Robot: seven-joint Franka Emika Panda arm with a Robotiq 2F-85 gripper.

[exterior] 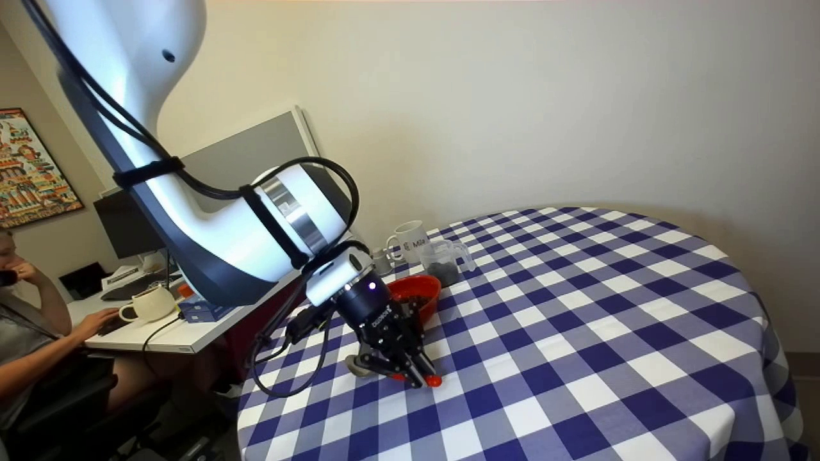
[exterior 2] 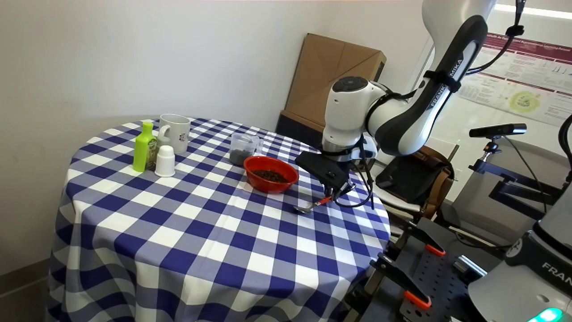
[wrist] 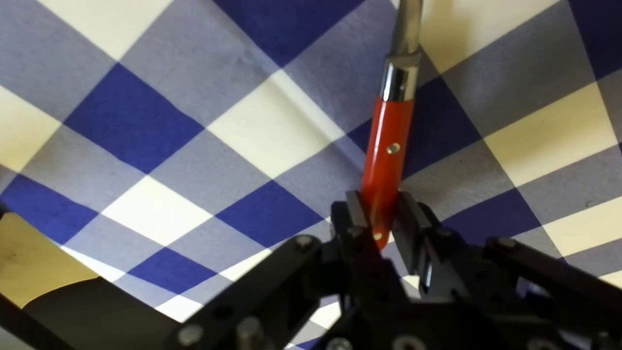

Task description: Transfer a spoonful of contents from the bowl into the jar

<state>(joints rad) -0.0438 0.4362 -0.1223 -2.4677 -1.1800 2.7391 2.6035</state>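
My gripper [wrist: 382,211] is shut on the red handle of a metal spoon [wrist: 388,131], near the handle's end. The spoon also shows in an exterior view [exterior 2: 314,204]; its head points away from the gripper [exterior 2: 331,193], low over the checked cloth. I cannot tell whether it touches the cloth. A red bowl [exterior 2: 272,185] with dark brown bits stands beside the spoon; the arm partly hides it in an exterior view [exterior: 430,312]. A clear jar [exterior 2: 243,143] with a handle and dark contents stands just behind the bowl; it shows in both exterior views [exterior: 442,262].
A white mug [exterior 2: 175,134], a green bottle [exterior 2: 144,150] and a white shaker [exterior 2: 165,162] stand on the round table [exterior 2: 178,241]. The mug [exterior: 410,240] is close to the jar in an exterior view. A person sits at a desk [exterior: 173,333] beside the table.
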